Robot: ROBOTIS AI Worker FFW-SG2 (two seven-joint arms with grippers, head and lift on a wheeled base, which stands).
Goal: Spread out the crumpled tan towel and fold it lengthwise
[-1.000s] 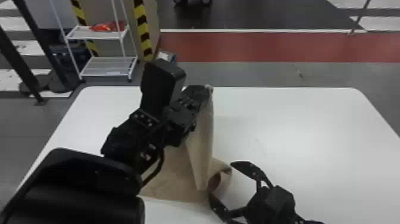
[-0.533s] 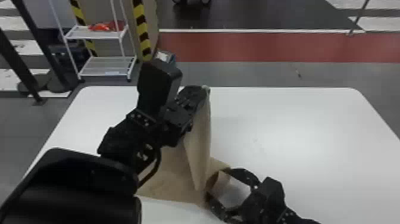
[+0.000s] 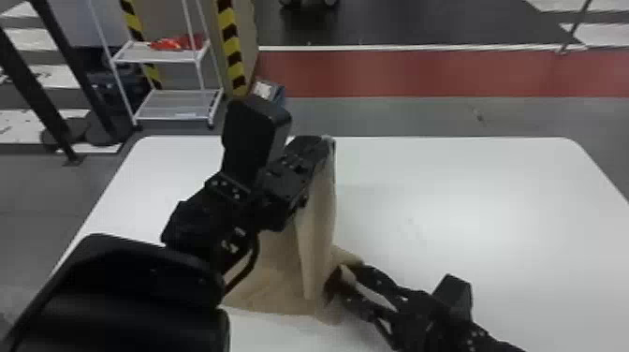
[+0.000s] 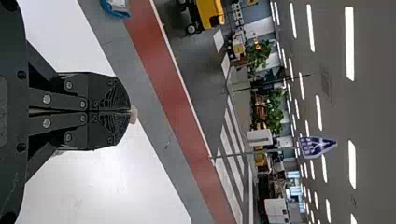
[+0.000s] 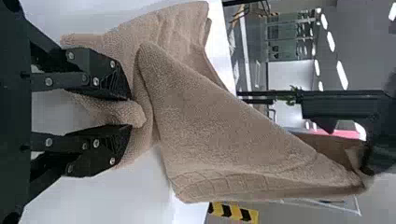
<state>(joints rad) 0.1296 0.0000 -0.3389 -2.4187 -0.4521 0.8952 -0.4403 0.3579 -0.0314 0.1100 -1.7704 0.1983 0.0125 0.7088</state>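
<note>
A: Where's the tan towel [image 3: 319,220] right now?

B: It hangs below the left pincer [image 3: 329,142] in a tall, narrow drape, and its lower part lies rumpled on the white surface [image 3: 468,206], down and toward the robot from that pincer.

A: Is the left pincer [image 4: 130,111] really gripping it?

B: Yes, its two halves are pressed together, and a little tuft of towel pokes out just past the tips.

A: And the right pincer [image 3: 334,282]?

B: That one is low over the surface, nearer the robot than the left pincer and a bit to its right. It's closing, with a rounded fold of the towel between its fingertips. From its wrist, you can see the right pincer [image 5: 130,112] has one finger on either side of that fold, and the cloth rising away from it to the left pincer.

A: Anything beyond them?

B: Past the left pincer, off the surface's far edge, there's a blue box [image 3: 280,94]. A white rack [image 3: 178,112] stands farther to its left.
</note>
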